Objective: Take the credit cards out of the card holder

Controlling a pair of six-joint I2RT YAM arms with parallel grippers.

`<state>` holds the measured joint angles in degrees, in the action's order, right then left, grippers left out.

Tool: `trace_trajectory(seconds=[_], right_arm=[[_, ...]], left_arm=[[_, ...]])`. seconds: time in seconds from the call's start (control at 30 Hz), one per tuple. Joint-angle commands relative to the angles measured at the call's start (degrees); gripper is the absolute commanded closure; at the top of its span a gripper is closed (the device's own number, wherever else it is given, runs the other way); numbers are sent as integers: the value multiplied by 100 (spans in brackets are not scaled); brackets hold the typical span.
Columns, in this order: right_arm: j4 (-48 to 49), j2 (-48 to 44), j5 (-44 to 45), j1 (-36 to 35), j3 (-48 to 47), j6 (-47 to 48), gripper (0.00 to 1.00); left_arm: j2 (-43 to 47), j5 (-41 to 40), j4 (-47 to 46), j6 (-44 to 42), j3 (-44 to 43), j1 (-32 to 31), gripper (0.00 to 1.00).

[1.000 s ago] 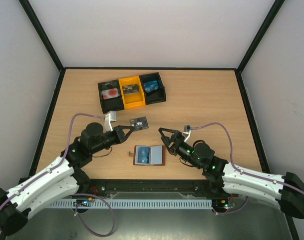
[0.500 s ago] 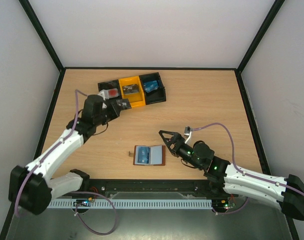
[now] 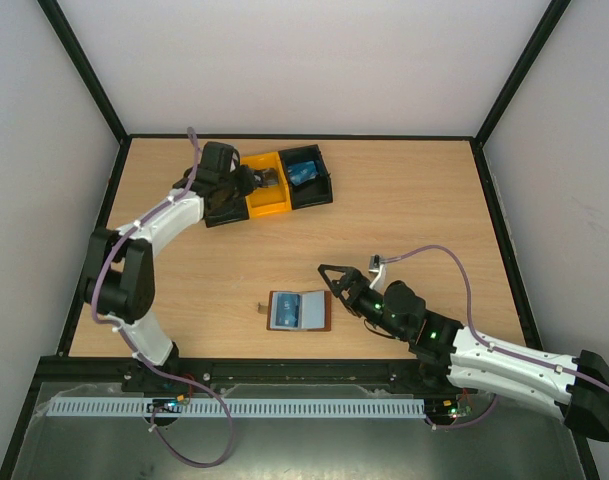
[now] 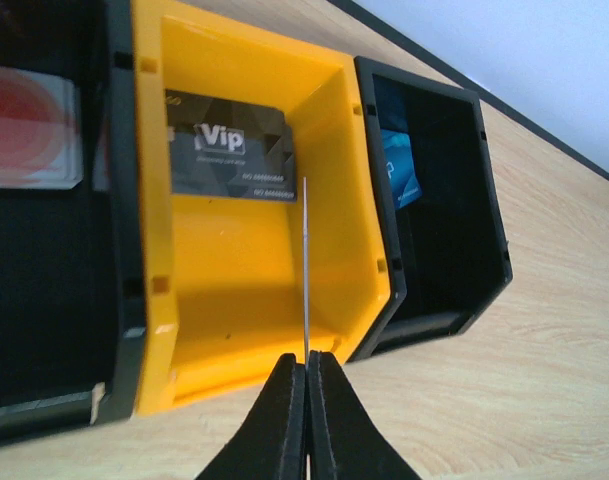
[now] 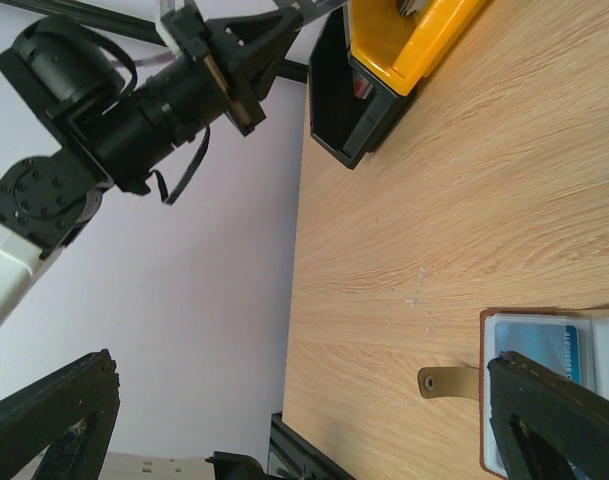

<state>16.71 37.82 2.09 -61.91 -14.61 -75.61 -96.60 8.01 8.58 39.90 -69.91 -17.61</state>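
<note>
While pinched in left gripper [image 4: 306,368], credit card [image 4: 306,262] above yellow bin [image 4: 224,300].

The left arm [image 3: 156,220] and right arm [image 3: 504,362] are clad in white shells, linked by black cylindrical joints. A purple-grey cable [image 3: 439,250] is run along each. On the right wrist green lights [image 3: 431,323] are seen. Each pincer [image 4: 306,362] is formed of two black tapering fingers [image 4: 279,425].
</note>
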Motion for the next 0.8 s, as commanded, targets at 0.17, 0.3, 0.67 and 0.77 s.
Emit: trace_trajectory(seconds=[0.17,0.3,0.67,0.77], right_arm=[[-131,-62,205,-18,-17,-90,2],[-222,-73,233,-14,-55,-31,2],[-745,-151,505,-14,-247,191,2],[-751,-144,516,-18,-231,200,2]], left_arm=[[-1225,128,98,-83,-1024,52,98],[-1554,81,-41,-129,-1174,50,98],[-1811,110,-364,-143,-1105,94,98],[-1808,70,-351,-148,-1132,111,98]])
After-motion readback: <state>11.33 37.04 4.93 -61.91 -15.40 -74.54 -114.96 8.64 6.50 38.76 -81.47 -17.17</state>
